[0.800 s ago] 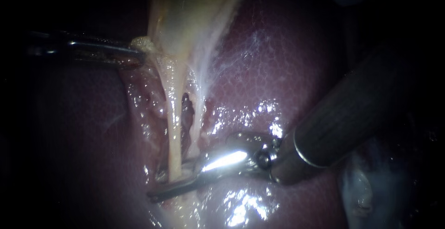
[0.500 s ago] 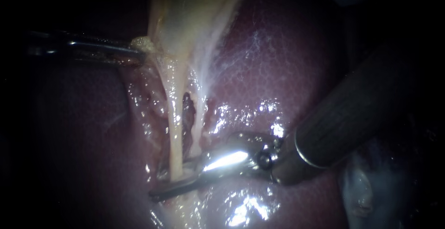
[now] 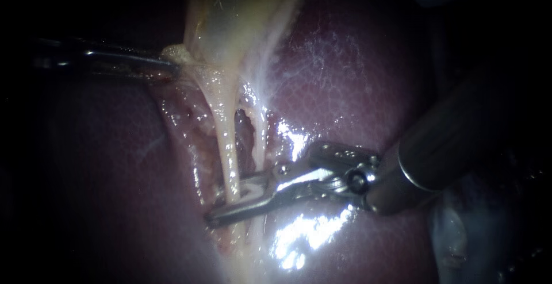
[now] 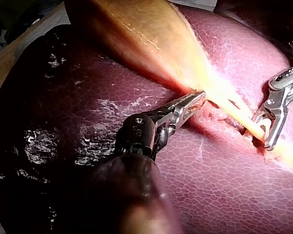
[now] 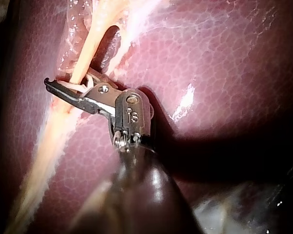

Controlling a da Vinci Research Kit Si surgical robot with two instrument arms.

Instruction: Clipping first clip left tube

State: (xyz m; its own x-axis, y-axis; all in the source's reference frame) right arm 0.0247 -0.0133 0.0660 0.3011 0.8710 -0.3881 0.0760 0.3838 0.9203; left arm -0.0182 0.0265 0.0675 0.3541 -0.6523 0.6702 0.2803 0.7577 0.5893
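The pale left tube (image 3: 229,152) runs down from the yellowish gallbladder (image 3: 230,14), and a thinner right tube (image 3: 260,134) lies beside it. My right instrument (image 3: 221,206) reaches in from the right, jaws open, with the left tube passing between them. A whitish clip (image 3: 251,192) sits inside those jaws next to the tube. The right wrist view shows the same straddle (image 5: 68,80). My left instrument (image 3: 169,65) is shut on the gallbladder's edge where it narrows; the left wrist view shows that grip (image 4: 198,97) and the right instrument (image 4: 261,134) beyond it.
Dark red liver (image 3: 356,88) surrounds the tubes, wet and glaring below the right instrument's jaws. A small dark opening (image 3: 246,120) shows between the two tubes. The thick right shaft (image 3: 460,140) crosses the view's right side.
My right instrument has shifted up and to the right and rolled, its jaws still astride the left tube. The tubes have swung slightly right with it. The left instrument holds still.
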